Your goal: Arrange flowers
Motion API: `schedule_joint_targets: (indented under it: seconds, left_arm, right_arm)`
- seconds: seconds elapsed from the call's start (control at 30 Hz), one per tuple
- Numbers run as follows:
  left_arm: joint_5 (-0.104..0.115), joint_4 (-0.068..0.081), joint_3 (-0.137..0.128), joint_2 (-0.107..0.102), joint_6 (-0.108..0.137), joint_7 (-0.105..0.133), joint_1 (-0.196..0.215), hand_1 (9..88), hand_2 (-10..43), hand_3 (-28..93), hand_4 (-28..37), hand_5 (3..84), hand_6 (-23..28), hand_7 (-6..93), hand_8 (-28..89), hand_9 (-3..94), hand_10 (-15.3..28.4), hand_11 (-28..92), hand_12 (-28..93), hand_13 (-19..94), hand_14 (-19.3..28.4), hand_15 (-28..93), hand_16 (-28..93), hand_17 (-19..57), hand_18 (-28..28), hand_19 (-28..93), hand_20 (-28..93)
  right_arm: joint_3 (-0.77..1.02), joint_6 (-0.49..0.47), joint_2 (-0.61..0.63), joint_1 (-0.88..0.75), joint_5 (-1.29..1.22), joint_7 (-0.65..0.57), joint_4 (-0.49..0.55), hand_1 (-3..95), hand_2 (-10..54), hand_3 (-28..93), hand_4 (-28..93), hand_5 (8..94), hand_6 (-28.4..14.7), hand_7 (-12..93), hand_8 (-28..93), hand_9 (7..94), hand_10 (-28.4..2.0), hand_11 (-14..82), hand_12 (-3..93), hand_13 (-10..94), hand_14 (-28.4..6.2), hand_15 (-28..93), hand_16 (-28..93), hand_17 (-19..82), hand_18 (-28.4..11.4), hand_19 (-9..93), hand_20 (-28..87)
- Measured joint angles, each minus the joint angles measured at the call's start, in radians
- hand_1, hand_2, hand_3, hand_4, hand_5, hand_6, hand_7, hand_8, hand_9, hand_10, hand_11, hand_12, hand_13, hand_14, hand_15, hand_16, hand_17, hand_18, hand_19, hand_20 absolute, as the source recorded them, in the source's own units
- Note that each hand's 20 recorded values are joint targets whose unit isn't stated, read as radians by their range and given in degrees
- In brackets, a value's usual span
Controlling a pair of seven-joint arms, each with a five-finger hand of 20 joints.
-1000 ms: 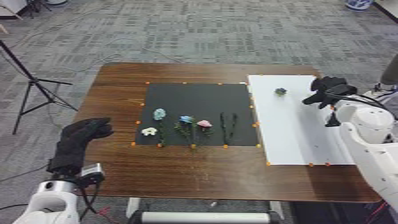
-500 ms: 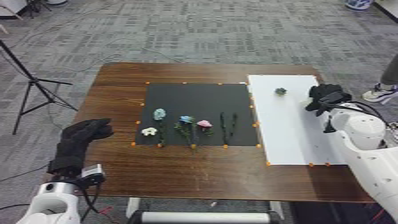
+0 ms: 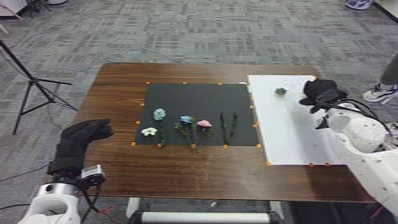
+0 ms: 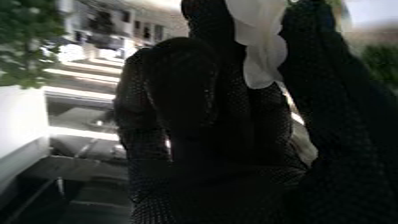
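"What are the right hand's (image 3: 325, 95) fingers doing?"

"They're pinching pale petals (image 4: 259, 52) in the wrist view, some fingers pressing close together. The glove is covering part of the bloom, and I can't make out how its stem is running."

"And that greenery (image 4: 31, 40) beside the fingers?"

"It's blurring and running off the edge, so I can't tell what it's belonging to."

"What's lying around?"

"A small dark bloom (image 3: 281, 92) is sitting near the right fingers, on their left, on the white board (image 3: 289, 130). Farther left of them, the black mat (image 3: 191, 97) is holding a light blue flower (image 3: 160, 114), a blue flower (image 3: 186, 119), a pink flower (image 3: 204, 123), a white flower (image 3: 148, 131) and two dark stems (image 3: 224, 127). The leaves are blending into the mat."

"Anything near the left fingers?"

"A tripod (image 3: 32, 80) is standing to their left, beyond the table (image 3: 204, 175)."

"How are the arms posing?"

"The right one is stretching forward, holding its hand over the board's right edge. The left hand (image 3: 82, 137) is hovering by the table's left edge, fingers bending loosely, well apart from the flowers."
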State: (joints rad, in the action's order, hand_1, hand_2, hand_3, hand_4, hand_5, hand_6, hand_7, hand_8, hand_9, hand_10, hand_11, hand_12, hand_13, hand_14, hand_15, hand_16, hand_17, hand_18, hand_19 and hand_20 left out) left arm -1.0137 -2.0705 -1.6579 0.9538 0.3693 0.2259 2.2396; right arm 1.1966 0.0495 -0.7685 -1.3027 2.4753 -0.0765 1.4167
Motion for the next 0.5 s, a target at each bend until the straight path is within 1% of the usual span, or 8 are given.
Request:
schedule_joint_targets:
  seconds: [0.1,0.2,0.33,0.5]
  left_arm:
    - [0.000,0.000,-0.001,-0.002,0.000,-0.002,-0.001,35.6,6.6,66,-21.1,55.4,1.9,24.0,-9,57.4,13.2,29,14,46,17.6,45,-2,5.3,14.2,26,25]
    - [0.000,0.000,-0.001,-0.005,0.000,-0.003,-0.002,35.5,6.6,67,-21.1,55.4,1.9,24.0,-9,57.4,13.2,29,14,46,17.6,45,-2,5.3,14.2,26,25]
    - [0.000,0.001,-0.001,-0.011,-0.001,-0.004,-0.006,35.5,6.6,67,-21.1,55.3,1.9,24.2,-8,57.4,13.2,29,14,46,17.6,45,-2,5.3,14.2,26,25]
    - [0.000,0.001,-0.002,-0.017,-0.001,-0.004,-0.009,35.5,6.7,67,-21.2,55.3,1.8,24.2,-8,57.4,13.2,29,14,46,17.5,45,-2,5.3,14.2,26,25]
  right_arm:
    - [-0.013,-0.015,0.048,0.005,-0.056,0.009,0.096,57.0,-7.3,63,-28,75.6,4.3,30,-4,86.3,-7.0,9.6,25.8,79,-6.8,61,29,36,-20.8,71,48]
    - [-0.044,-0.029,0.084,0.035,-0.094,0.028,0.162,57.0,-7.4,63,-28,75.5,4.4,30,-4,86.3,-6.6,8.9,26.2,79,-6.8,61,29,36,-20.7,71,49]
    - [-0.125,-0.039,0.090,0.118,-0.130,0.072,0.189,57.4,-7.9,63,-28,74.8,4.7,31,-4,86.6,-6.2,7.0,27.8,78,-6.6,62,29,35,-20.4,71,49]
    - [-0.219,-0.067,0.064,0.198,-0.133,0.141,0.210,57.8,-8.5,64,-28,74.2,5.0,32,-5,86.9,-5.9,5.4,28.8,78,-6.5,62,29,35,-20.2,71,49]
